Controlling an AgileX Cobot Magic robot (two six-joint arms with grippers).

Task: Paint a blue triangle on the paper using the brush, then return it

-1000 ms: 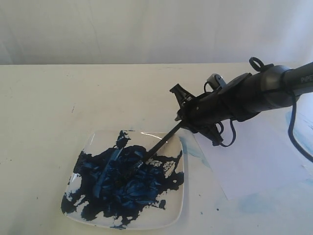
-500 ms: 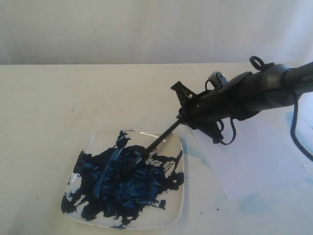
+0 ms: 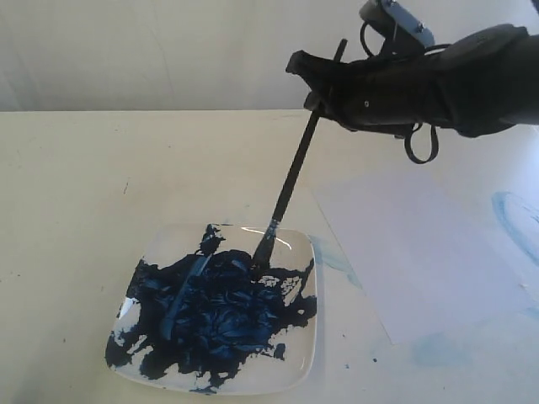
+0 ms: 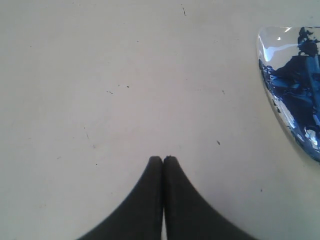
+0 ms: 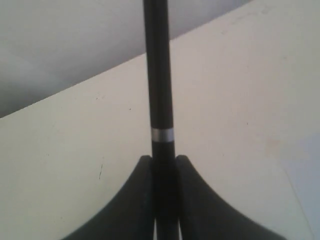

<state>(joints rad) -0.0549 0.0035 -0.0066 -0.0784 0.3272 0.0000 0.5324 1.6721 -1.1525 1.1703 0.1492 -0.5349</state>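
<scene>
Blue paint (image 3: 219, 320), perhaps brush (image 3: 290, 181), on plate (image 3: 296, 246)

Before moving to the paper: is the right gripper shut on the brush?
Shut: the right gripper clamps the brush handle from both sides.

Glass plate (image 3: 298, 245) of blue paint (image 3: 215, 316) on table (image 3: 126, 168).

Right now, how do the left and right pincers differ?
The right pincer is shut on the brush; the left pincer is shut on nothing. The right shows in the exterior view, high above the table; the left does not, its camera seeing only table and the plate edge. Both have black, curved fingers.
</scene>
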